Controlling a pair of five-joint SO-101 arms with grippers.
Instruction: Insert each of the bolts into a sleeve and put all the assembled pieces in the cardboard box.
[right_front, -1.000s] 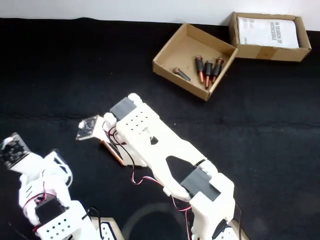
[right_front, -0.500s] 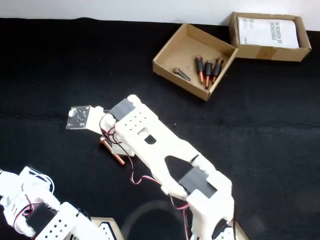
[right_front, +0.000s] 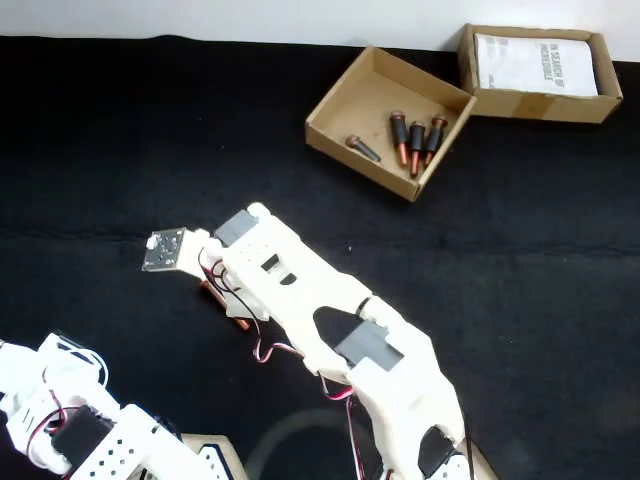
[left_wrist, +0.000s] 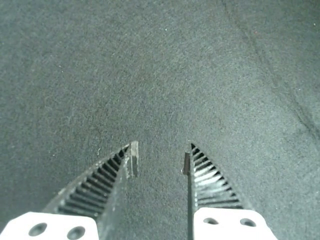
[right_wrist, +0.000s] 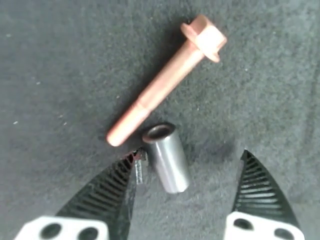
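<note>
A copper bolt lies on the black cloth with a dark sleeve just off its tip. My right gripper is open and the sleeve lies between its fingers, nearer one of them. In the high view the right arm stretches to the table's left middle, and part of the bolt shows beneath its wrist. The cardboard box at the back holds several assembled pieces. My left gripper is open over bare cloth, and the left arm sits at the front left corner.
A second cardboard box with a printed sheet stands at the back right, touching the first box. The white wall runs along the table's far edge. Bare black cloth lies between the arms and the boxes.
The left arm has drawn back toward the front left corner. The right wrist swung left over the bolt, then settled a little lower and to the right.
</note>
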